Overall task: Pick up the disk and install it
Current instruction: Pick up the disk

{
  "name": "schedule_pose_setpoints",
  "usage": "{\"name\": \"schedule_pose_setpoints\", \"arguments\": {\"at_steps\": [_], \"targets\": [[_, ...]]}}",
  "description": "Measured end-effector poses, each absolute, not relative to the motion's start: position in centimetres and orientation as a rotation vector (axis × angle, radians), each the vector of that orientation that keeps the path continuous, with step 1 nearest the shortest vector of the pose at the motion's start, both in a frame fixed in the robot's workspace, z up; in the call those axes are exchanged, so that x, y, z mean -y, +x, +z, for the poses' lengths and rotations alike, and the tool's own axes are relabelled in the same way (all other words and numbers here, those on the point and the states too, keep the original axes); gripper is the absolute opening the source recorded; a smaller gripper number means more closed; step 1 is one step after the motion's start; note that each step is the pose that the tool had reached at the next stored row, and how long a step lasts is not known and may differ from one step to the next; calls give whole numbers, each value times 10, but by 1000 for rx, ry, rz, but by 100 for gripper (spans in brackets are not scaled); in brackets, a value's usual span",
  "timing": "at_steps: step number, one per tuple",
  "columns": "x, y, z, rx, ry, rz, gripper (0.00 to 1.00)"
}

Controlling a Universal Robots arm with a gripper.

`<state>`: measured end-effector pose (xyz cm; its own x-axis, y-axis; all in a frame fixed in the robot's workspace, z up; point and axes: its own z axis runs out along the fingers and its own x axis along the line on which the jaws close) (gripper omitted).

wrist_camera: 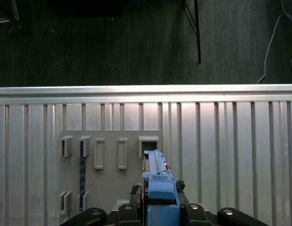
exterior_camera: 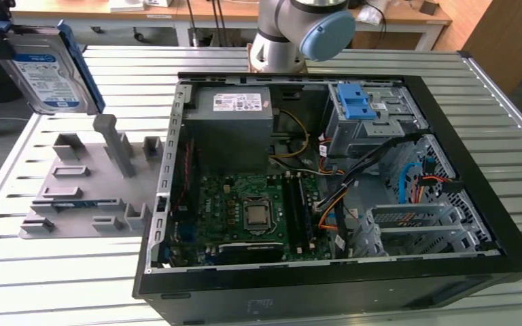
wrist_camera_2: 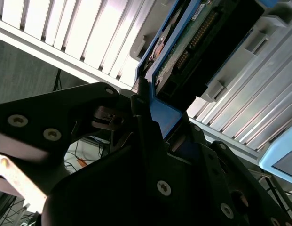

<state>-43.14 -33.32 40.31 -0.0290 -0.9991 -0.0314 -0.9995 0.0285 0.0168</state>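
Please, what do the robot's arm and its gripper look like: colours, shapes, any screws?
The arm is a silver-grey tube with a round light-blue joint cap. The gripper is matte black, built from flat angular plates fastened with small silver screws.

Print on the disk [exterior_camera: 51,68] and on the grey box sticker [exterior_camera: 238,102] cannot be read.
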Motion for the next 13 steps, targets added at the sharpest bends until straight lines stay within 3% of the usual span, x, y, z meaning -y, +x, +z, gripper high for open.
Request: {"name": "schedule_pose_setpoints", "arguments": {"at_steps": [13], "targets": [[333,-431,417,-2245,-2181,53,36]]}}
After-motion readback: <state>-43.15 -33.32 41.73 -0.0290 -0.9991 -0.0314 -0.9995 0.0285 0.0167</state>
